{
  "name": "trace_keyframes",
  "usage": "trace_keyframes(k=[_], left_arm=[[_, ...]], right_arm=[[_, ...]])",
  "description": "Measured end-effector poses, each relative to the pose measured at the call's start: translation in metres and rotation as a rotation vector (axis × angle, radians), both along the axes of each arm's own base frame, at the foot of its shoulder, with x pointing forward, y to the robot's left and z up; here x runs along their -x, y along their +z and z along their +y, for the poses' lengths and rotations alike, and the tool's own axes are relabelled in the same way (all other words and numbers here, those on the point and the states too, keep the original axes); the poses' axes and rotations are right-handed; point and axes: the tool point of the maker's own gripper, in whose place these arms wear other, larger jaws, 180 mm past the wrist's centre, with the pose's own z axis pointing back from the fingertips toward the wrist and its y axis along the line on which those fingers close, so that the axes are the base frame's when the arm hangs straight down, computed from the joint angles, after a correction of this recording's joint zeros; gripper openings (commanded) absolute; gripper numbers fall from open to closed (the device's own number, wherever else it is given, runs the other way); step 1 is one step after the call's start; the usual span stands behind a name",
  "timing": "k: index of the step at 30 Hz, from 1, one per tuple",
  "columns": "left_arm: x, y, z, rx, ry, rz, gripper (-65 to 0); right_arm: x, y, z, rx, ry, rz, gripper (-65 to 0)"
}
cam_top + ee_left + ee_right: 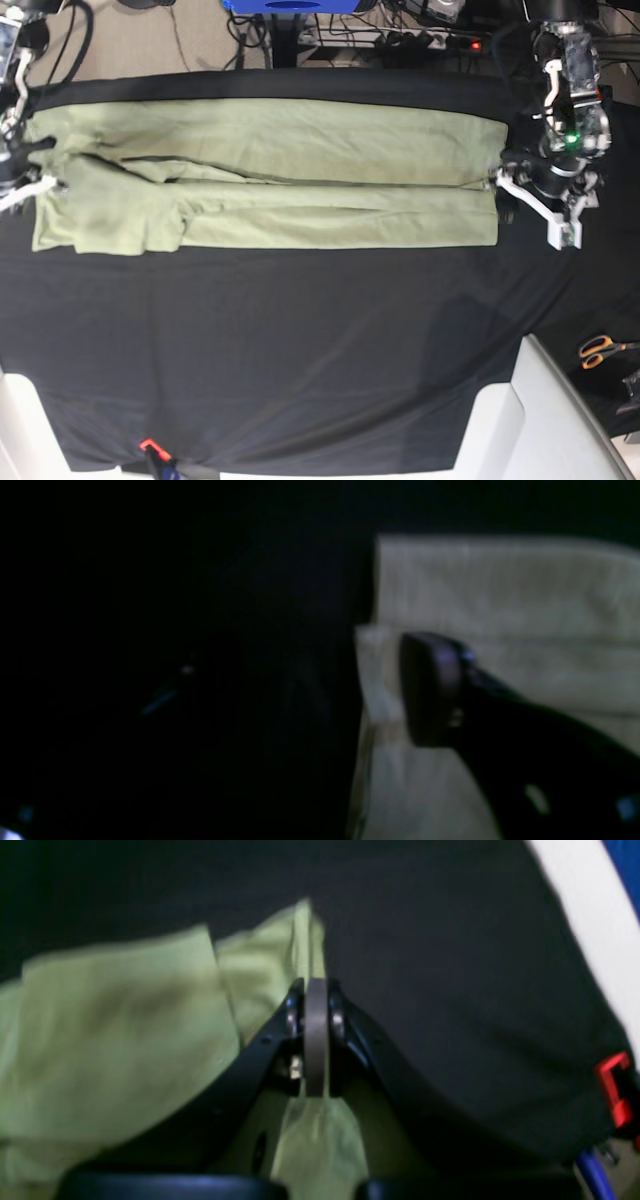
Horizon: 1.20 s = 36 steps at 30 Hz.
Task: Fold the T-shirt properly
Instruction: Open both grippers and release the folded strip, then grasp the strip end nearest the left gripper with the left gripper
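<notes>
I see the table (300, 380) under black cloth; the T-shirt (270, 185) lies folded in a long band across its far part. My right gripper (316, 990) has jaws clamped on the shirt's left end; left gripper (520, 195) jaws stand apart at the right end

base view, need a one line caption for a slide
Sage-green T-shirt folded into a long band on the black tablecloth, right gripper pinching one end, left gripper at the other.

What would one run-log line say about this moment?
T-shirt: folded into long band on black tablecloth | left end effector: open at band's end | right end effector: shut on T-shirt
</notes>
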Motion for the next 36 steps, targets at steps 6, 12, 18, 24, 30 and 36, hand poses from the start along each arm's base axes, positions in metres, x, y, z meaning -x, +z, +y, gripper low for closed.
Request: trace_keyframes(k=[6, 12, 18, 24, 30, 36], left_arm=[[0.018, 0.021, 0.001, 0.236, 0.094, -0.096, -9.2], [0.015, -0.017, -0.002, 0.381, 0.0, -0.041, -9.2], [0.022, -0.052, -0.008, 0.487, -0.03, 0.015, -9.2], [0.02, -0.065, -0.017, 0.559, 0.009, -0.001, -9.5], [0.019, -0.068, -0.03, 0.595, 0.023, -0.023, -19.3], [0.026, -0.086, -0.034, 0.647, 0.068, 0.017, -65.0]], right_arm=[[0.013, -0.008, 0.003, -0.007, -0.002, 0.026, -64.8], [0.034, -0.019, 0.004, -0.008, -0.005, 0.076, -64.8], [0.042, -0.02, 0.004, -0.002, 0.0, 0.09, -64.8], [0.038, -0.015, 0.004, 0.005, 0.006, 0.073, -64.8], [0.035, -0.011, 0.005, 0.009, 0.011, 0.061, -64.8], [0.036, -0.011, 0.004, 0.011, 0.01, 0.062, -64.8]])
